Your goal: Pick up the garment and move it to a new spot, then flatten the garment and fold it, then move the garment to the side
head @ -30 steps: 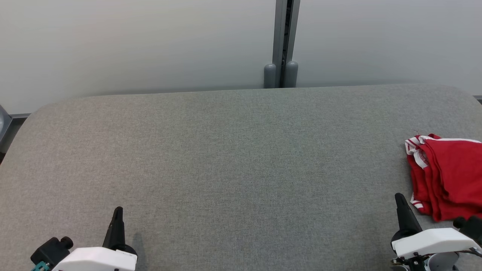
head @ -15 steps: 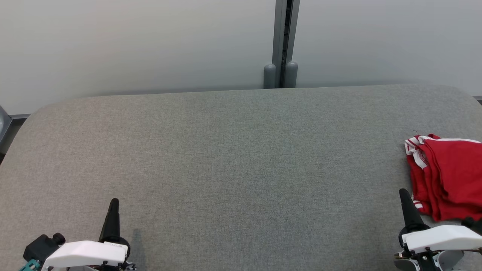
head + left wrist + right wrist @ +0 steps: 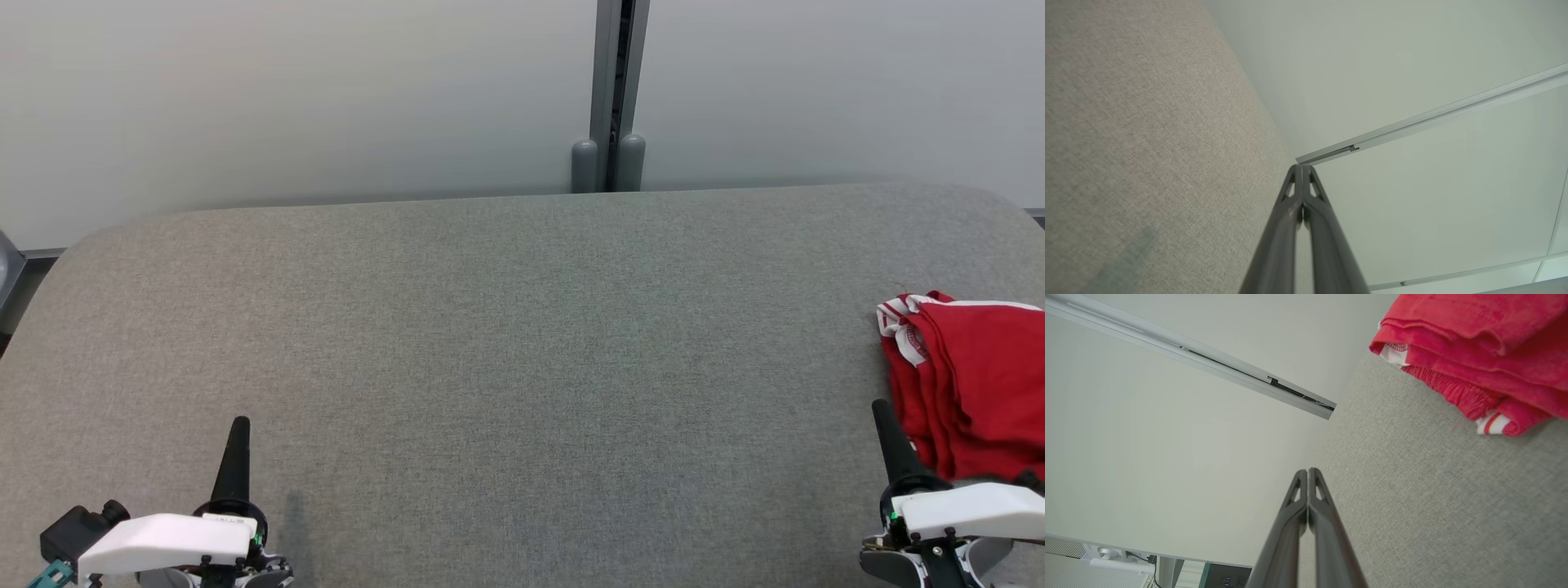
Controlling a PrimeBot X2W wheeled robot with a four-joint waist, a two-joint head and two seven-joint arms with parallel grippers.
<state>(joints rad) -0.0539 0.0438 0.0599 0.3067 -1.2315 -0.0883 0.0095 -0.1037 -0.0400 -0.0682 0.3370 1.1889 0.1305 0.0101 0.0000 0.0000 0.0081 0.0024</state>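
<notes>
Garment [image 3: 976,384] sits on the biggest thing here, the broad grey cloth-covered counter [image 3: 506,343], at its right edge and running past the border of the head view. It is a red knit piece, bunched into several loose stacked folds. You should expect it to be light, soft and completely limp: lift one layer and the rest will likely sag, slide apart or trail behind. Cloth on a cloth counter may also drag rather than glide.

For a hold, look at the stacked fold edges [image 3: 922,408] on its left side — a pinch there could catch several layers at once. The white striped trim [image 3: 898,314] at the far corner looks thicker and should give a firmer bite, though probably on one layer only.

Your right end effector [image 3: 878,404] is just beside the garment's near left corner, fingers pressed together and holding nothing — you'd need to spread them first. The left end effector [image 3: 239,420] is well apart at lower left, also closed and empty.
</notes>
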